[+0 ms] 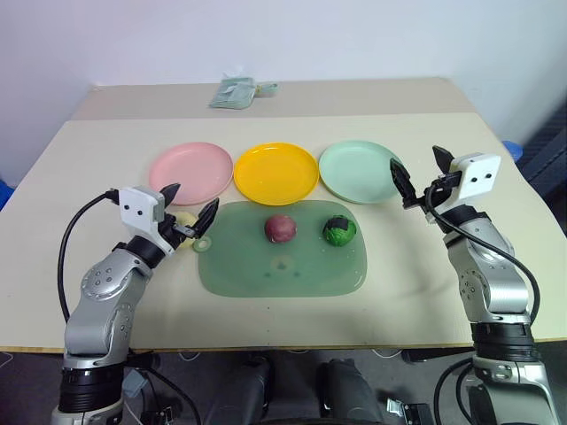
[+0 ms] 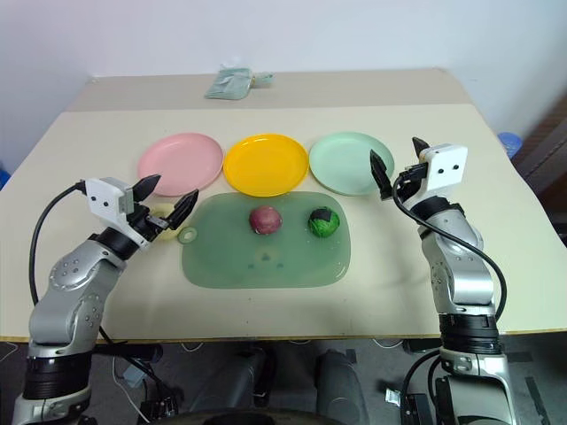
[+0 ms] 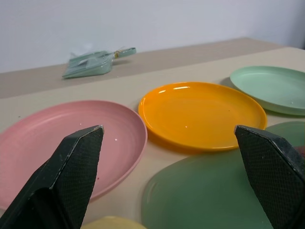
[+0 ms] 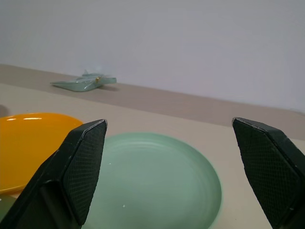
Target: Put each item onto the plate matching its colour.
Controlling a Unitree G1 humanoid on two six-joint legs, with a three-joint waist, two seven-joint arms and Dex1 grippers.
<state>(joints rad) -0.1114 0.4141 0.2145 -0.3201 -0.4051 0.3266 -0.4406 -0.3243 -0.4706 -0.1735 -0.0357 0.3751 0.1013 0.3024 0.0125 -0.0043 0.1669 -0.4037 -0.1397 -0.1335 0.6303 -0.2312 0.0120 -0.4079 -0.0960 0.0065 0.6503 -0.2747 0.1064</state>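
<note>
Three plates stand in a row: pink (image 1: 190, 171), yellow (image 1: 275, 172) and mint green (image 1: 359, 170). On the translucent green tray (image 1: 266, 270) in front of them lie the dark red item (image 1: 280, 227) and the dark green item (image 1: 338, 230). The pale yellow item (image 1: 185, 220) lies on the table at the tray's left end, partly hidden behind my left gripper (image 1: 190, 212), which hovers open just over it. My right gripper (image 1: 419, 174) is open in the air beside the right rim of the mint green plate (image 4: 157, 181), holding nothing.
A small pale green ring (image 1: 204, 243) lies by the tray's left edge. A mint green scoop-like object (image 1: 237, 91) rests at the far side of the table. Bare tabletop lies to the left and right of the tray.
</note>
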